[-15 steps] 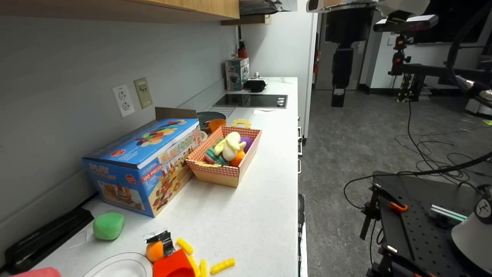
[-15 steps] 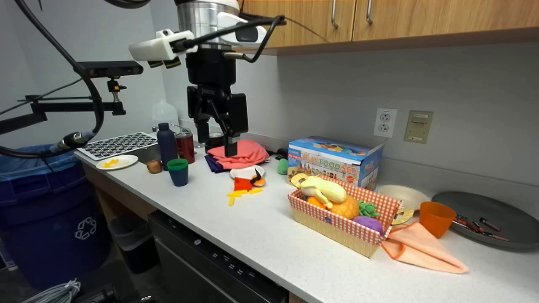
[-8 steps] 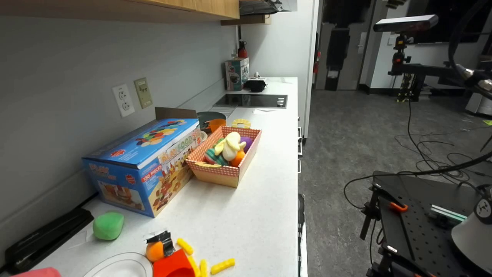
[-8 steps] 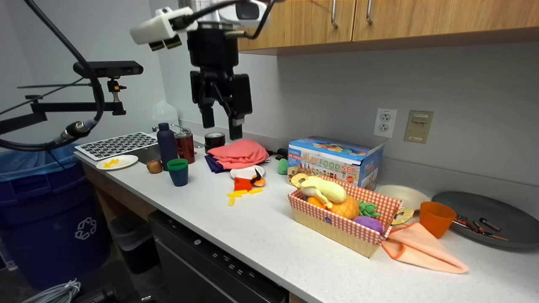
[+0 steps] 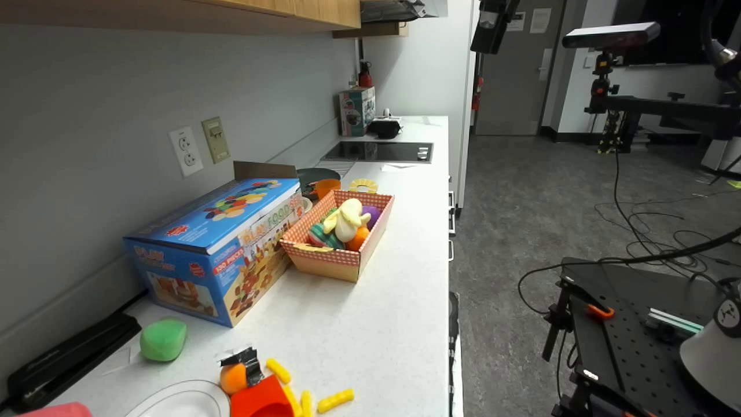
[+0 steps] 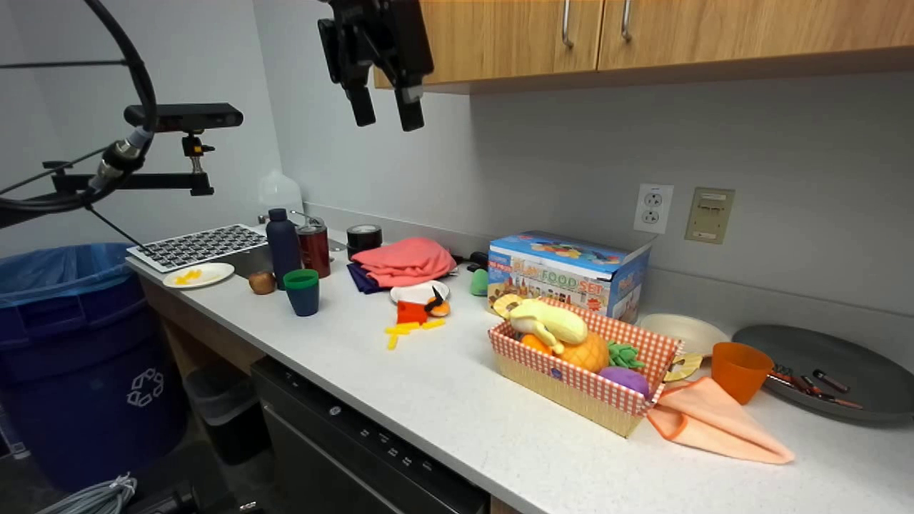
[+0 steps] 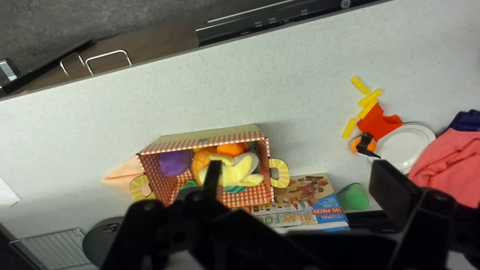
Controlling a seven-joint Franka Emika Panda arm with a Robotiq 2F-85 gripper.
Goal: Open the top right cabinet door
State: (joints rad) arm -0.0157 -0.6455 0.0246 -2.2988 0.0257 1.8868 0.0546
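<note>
- Hanging high above the counter (image 6: 428, 400), with the gripper (image 6: 388, 120) spread wide.
- Well apart from the door (image 6: 771, 28), closed at upper right in an exterior view.

You're in a kitchen: a black cooktop (image 5: 370, 152) sits just above centre in an exterior view, and a GE dishwasher (image 7: 285, 18) lines the wrist view's top.

Free air lies between the gripper (image 6: 385, 114) and the right cabinet door (image 6: 757, 30); lower down, the basket (image 6: 564, 396) and food-set box (image 6: 553, 275) (taller, nearer the wall (image 6: 557, 157)) obstruct, while the counter's (image 6: 421, 389) front strip offers passage.
</note>
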